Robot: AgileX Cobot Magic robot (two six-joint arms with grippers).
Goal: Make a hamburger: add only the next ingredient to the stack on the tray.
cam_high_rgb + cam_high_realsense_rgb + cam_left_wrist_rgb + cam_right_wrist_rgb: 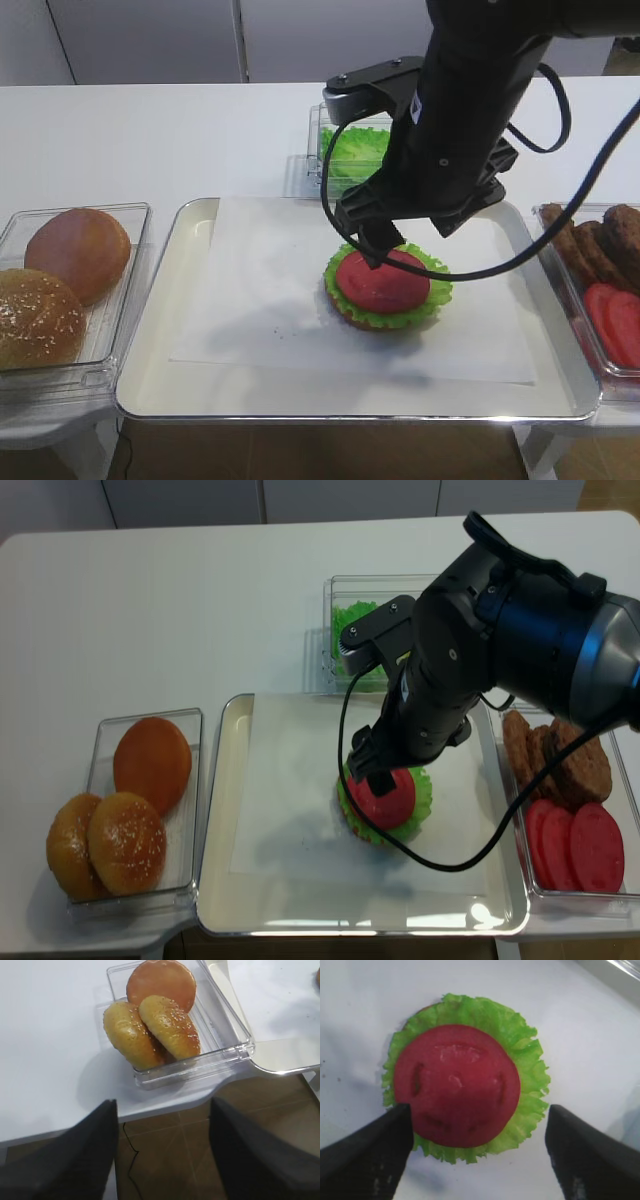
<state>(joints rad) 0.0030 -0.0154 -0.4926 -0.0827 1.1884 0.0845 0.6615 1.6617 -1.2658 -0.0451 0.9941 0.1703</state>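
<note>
Tray (190,300): silver, lined with white paper, at the near edge of the white tabletop (150,130).
Stack (432,292): frilly green lettuce over a bun half, on the paper right of the tray's centre.
Tomato slice (385,285): lies flat on top of the stack, lettuce showing all round it.
Right gripper (477,1132): hangs just above the slice; jaws spread wide to either side of it, gripping nothing.
Left gripper (162,1152): beyond the tabletop's near edge, over the floor; jaws parted and empty.
Bun bin (120,330): left of the tray.
Patty and tomato bin (560,270): right.
Lettuce bin (315,140): behind the tray.
</note>
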